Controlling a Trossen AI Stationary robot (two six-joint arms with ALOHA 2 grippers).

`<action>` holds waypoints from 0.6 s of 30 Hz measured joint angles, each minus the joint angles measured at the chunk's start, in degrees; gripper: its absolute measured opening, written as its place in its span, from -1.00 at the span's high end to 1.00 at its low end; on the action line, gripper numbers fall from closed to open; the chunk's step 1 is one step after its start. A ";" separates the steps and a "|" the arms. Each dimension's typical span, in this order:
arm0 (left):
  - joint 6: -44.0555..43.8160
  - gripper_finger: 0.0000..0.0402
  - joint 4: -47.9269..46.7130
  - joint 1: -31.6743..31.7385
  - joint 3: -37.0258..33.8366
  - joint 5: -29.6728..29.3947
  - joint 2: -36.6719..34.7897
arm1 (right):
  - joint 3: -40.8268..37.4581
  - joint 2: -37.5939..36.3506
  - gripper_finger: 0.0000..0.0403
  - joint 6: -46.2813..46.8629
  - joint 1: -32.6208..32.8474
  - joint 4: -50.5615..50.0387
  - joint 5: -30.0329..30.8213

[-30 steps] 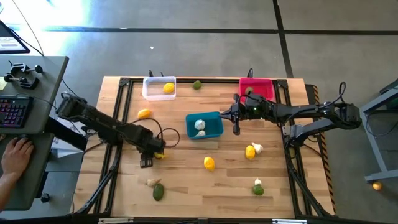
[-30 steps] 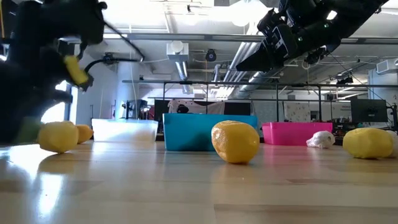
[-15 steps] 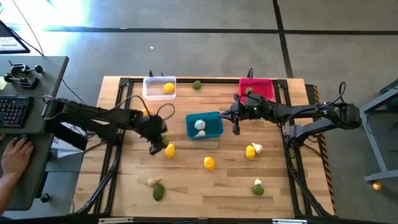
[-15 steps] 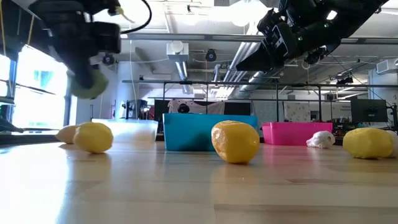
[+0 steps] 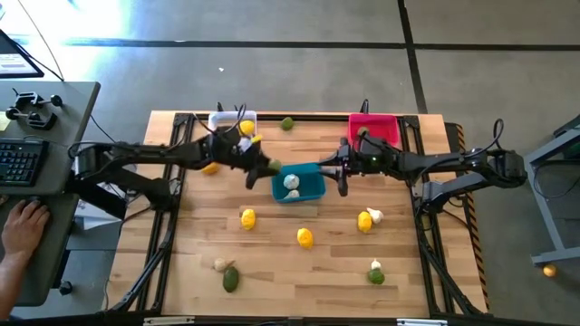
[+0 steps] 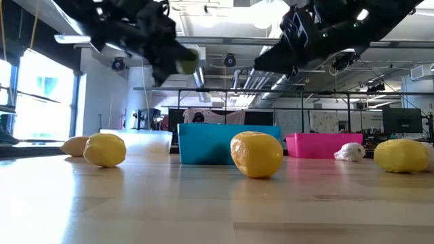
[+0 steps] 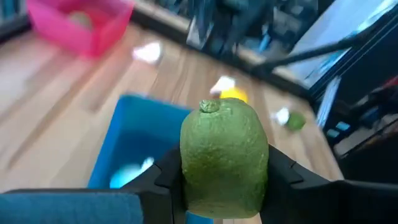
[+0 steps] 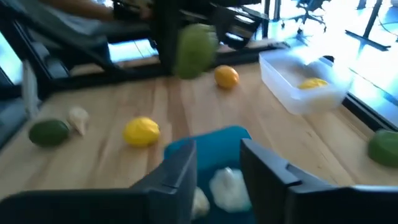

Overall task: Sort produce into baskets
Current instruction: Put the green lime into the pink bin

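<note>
My left gripper [image 5: 270, 167] is shut on a green oval fruit [image 7: 224, 158], high over the left edge of the teal basket [image 5: 297, 183], where two garlic bulbs [image 5: 291, 184] lie. The same fruit shows in the low view [image 6: 188, 59]. Over the basket's right edge my right gripper [image 8: 217, 163] stands open and holds nothing. The white basket [image 5: 227, 127] holds a lemon. The pink basket [image 5: 373, 129] holds a green fruit. My left gripper pinches the green fruit's two long sides [image 7: 189, 168] between its two fingers [image 7: 283, 177]. The fruit's stem end [image 7: 208, 107] points away from the wrist. The fingers come almost level from the table's left, slanting a little down. The fruit hangs clear of table and basket.
Loose on the table lie lemons [image 5: 247, 218] [image 5: 305, 237], a lemon beside a garlic bulb [image 5: 365, 220], green fruits with garlic [image 5: 231, 278] [image 5: 375, 272], an orange-yellow piece [image 5: 210, 166] and a green fruit [image 5: 286, 123] at the far edge. A person's hand [image 5: 23, 222] rests at a desk on the left.
My left gripper has risen from the table's near left and swung toward the teal basket, tipping from pointing down to nearly level. It has carried the green fruit up, clear of the table. My right gripper has stayed in place and parted its fingers.
</note>
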 joint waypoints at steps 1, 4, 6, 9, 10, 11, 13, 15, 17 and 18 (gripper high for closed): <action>0.24 0.45 4.20 0.69 0.00 1.47 1.56 | 0.00 0.00 0.34 0.88 0.32 1.04 0.00; 0.25 0.45 14.16 2.17 0.00 5.60 6.20 | 0.00 0.00 0.18 4.06 1.11 4.52 0.19; 0.54 0.45 18.65 2.85 0.02 7.87 9.23 | 0.00 0.00 0.10 6.21 1.57 6.36 2.44; 0.81 0.45 22.59 3.57 0.80 9.91 12.90 | 0.00 0.00 0.04 8.03 1.71 8.27 6.29; 0.85 0.45 22.88 3.62 1.56 10.05 13.80 | 0.00 0.00 0.03 8.31 1.70 8.82 7.01; 1.31 0.45 23.14 3.62 2.34 10.05 14.58 | 0.00 0.00 0.02 8.42 1.70 9.55 7.60; 3.12 0.45 23.06 3.49 3.58 10.34 15.69 | 0.00 0.07 0.02 8.42 1.69 11.47 8.50; 4.55 0.45 23.03 3.08 5.33 10.50 16.75 | 0.00 0.72 0.02 8.18 1.70 14.04 8.93; 5.48 0.45 22.87 2.82 7.13 11.27 17.67 | 0.00 1.90 0.02 8.30 1.54 16.62 9.05; 6.00 0.45 23.01 2.81 7.97 11.86 18.08 | 0.00 2.49 0.02 8.45 1.34 17.82 9.02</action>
